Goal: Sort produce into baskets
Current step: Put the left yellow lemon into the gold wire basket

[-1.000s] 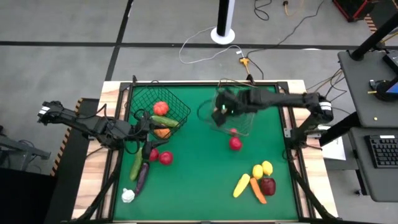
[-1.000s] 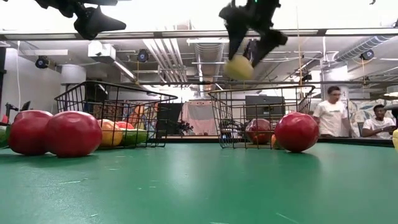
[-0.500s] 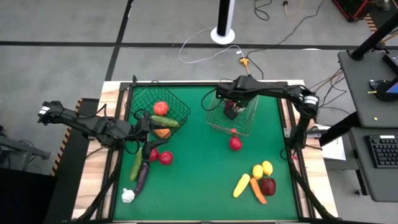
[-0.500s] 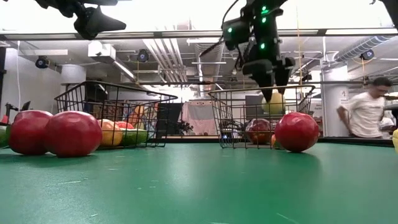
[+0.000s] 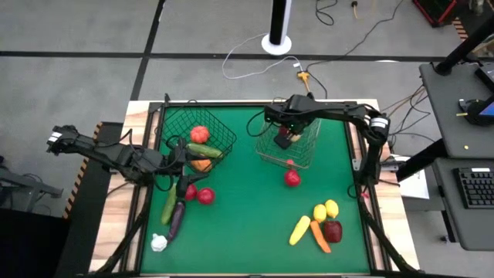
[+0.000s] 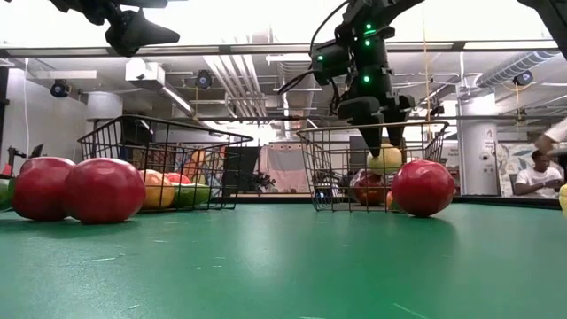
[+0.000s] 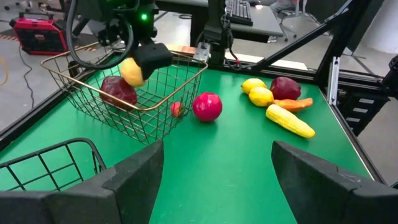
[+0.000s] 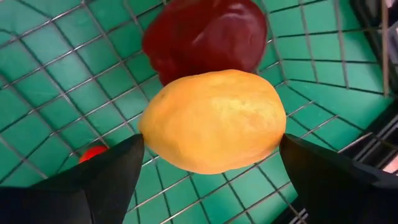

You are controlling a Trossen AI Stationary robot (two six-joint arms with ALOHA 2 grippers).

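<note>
Lowered since a second ago, my right gripper (image 6: 379, 149) sits inside the pale basket (image 5: 297, 158), jaws wide around a yellow fruit (image 8: 211, 119) — clear of the rim. Left gripper (image 5: 182, 164) waits half-open, empty, beside the dark basket (image 5: 220, 127).

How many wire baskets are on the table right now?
2: the dark basket near the table's left side, and the pale basket right of it, where the right hand reaches in.

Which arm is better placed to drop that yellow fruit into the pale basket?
Right: its tool holds the yellow fruit inside the pale basket. The left tool hangs by the dark basket, empty.
</note>
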